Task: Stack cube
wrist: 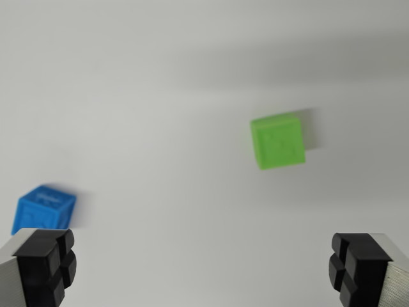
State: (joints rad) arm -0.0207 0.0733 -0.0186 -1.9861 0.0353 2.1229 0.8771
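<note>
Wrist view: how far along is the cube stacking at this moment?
Nothing looks done: the green cube and the blue cube sit apart on the white surface, neither on the other. Nothing is in hand; the gripper is open and empty, above the surface, its fingers wide apart. Left: grasp one cube, lift it, set it on the other.

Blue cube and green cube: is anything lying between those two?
Nothing; the wrist view shows only bare white table between the blue cube and the green cube.

Plain white tabletop (160,96), blurred, w/ soft grey shadow band across top.
</note>
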